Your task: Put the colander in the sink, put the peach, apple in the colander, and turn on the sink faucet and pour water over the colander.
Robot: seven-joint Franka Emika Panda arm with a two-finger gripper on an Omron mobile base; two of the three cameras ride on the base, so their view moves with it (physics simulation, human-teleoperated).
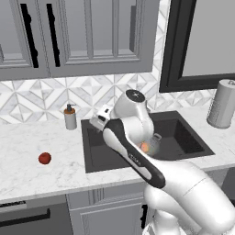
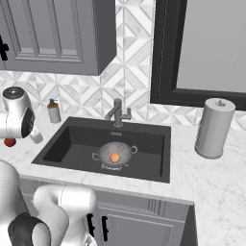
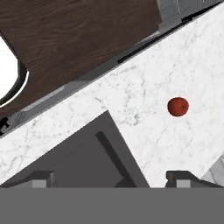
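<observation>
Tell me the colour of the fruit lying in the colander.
Pale orange-pink: the peach in the silver colander, clearest in the right base view.

Arm hides most of colander [image 1: 153, 143] & faucet; apple [image 2: 9, 142] in plain view.

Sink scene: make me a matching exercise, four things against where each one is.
Things:
1. peach
2. apple
3. colander
4. paper towel roll

Places:
A. on the counter left of the sink
B. in the sink, over the drain
C. inside the colander
D. on the counter right of the sink

Pairs: 1-C, 2-A, 3-B, 4-D
</observation>
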